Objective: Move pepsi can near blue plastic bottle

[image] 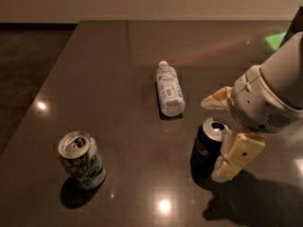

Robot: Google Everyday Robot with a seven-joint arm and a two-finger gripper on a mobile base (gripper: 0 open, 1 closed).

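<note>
The pepsi can, dark navy with a round logo and an open silver top, stands upright at the right of the dark table. The blue plastic bottle lies on its side a short way behind and to the left of the can, white cap pointing away. My gripper comes in from the right and is open. One cream finger is just behind the can. The other finger is against the can's front right side. The can stands between them.
A white-and-green can stands upright at the front left. The dark glossy table has its left edge running diagonally, with floor beyond it. My arm's bulky white wrist fills the right side.
</note>
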